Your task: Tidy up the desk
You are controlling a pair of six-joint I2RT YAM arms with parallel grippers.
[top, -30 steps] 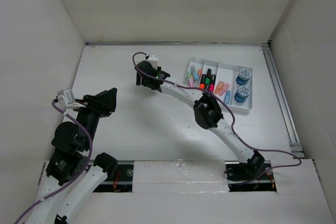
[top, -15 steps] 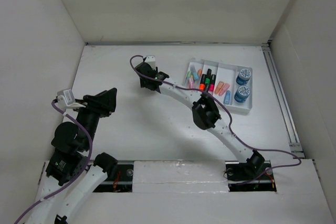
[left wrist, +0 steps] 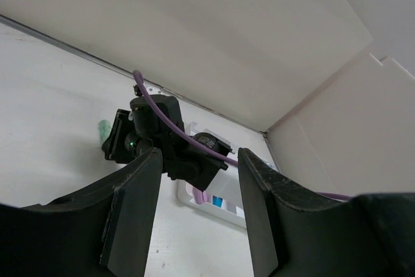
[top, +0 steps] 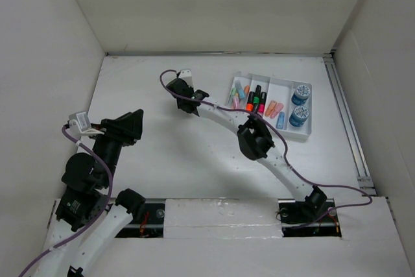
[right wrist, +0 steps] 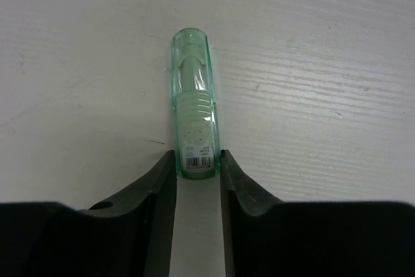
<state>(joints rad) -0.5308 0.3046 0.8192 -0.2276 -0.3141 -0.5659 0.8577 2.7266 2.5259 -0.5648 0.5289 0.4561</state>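
Right arm (left wrist: 162,137) hides much of the tray (left wrist: 185,192) on the desk (left wrist: 52,95)

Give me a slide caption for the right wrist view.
Right gripper clamps the barcode end of a translucent green marker lying on the white desk.

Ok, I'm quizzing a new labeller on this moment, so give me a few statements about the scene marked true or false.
1. The right claw pinches the end of a green highlighter. True.
2. The green highlighter stands upright on the desk. False: it lies flat.
3. The left claw grips a marker. False: it is open and empty.
4. Two blue round items sit in the tray, in its right-end compartment. True.
5. The green highlighter is already in the tray. False: it lies on the desk, left of the tray.
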